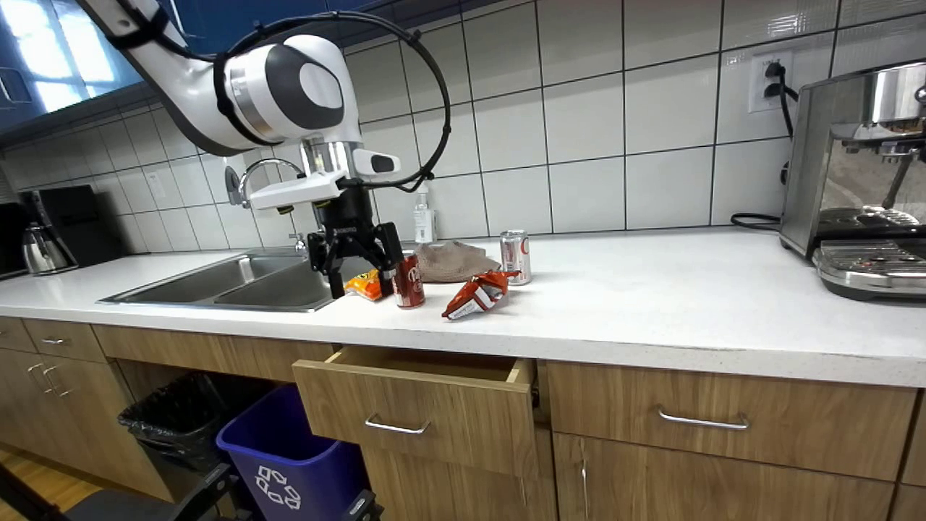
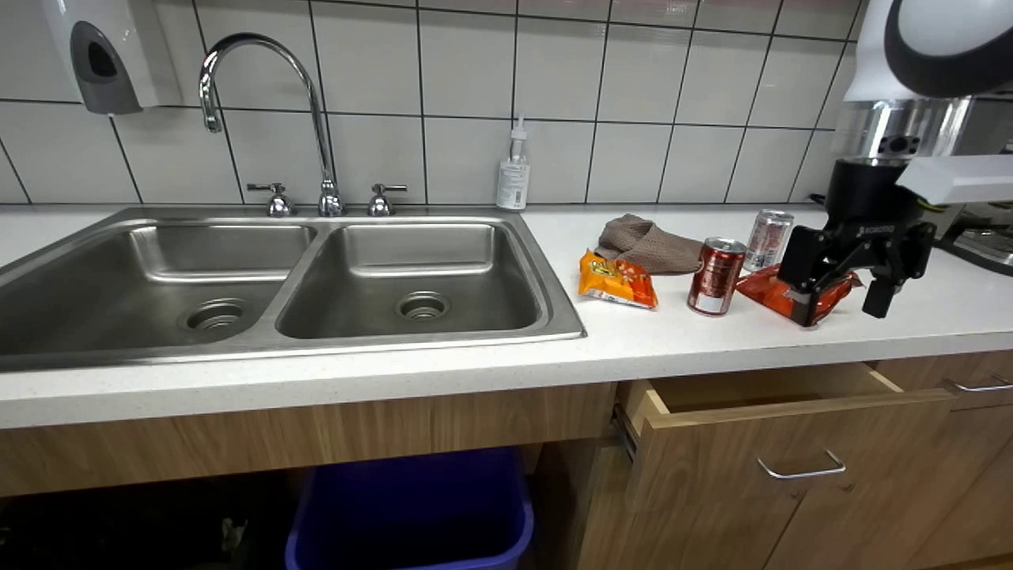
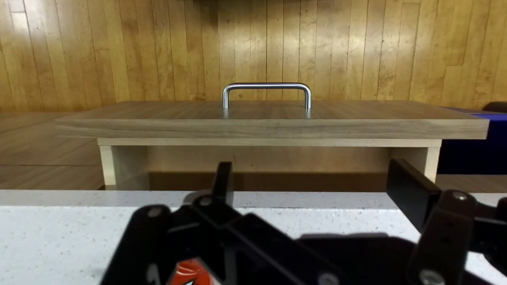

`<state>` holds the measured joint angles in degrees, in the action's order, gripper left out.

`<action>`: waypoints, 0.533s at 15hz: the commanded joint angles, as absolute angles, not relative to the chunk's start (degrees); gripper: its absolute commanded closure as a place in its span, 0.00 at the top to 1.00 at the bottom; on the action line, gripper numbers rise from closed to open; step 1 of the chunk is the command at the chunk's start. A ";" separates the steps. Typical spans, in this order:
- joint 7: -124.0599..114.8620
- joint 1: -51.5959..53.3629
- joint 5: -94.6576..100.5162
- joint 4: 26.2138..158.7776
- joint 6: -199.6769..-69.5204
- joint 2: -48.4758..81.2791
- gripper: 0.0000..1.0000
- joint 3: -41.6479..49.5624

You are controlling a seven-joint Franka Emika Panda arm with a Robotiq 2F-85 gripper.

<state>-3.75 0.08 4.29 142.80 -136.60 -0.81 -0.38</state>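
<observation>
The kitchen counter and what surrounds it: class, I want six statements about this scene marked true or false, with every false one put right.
1. The gripper is open. True.
2. The red can lies on its side. False: the red can stands upright on the counter.
3. A drawer below the counter is open. True.
4. The yellow-orange bag is inside the sink. False: the bag lies on the counter beside the sink.
5. The blue bin carries a recycling symbol. True.
6. The gripper holds the red bag. False: the red bag lies on the counter; the gripper is empty.
</observation>
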 commanded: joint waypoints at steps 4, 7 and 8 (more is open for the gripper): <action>0.20 -0.33 4.67 142.34 -143.42 5.35 1.00 0.28; 1.98 -0.52 4.74 142.19 -146.17 7.70 1.00 0.63; 2.70 -0.59 4.52 142.11 -146.78 8.41 1.00 0.70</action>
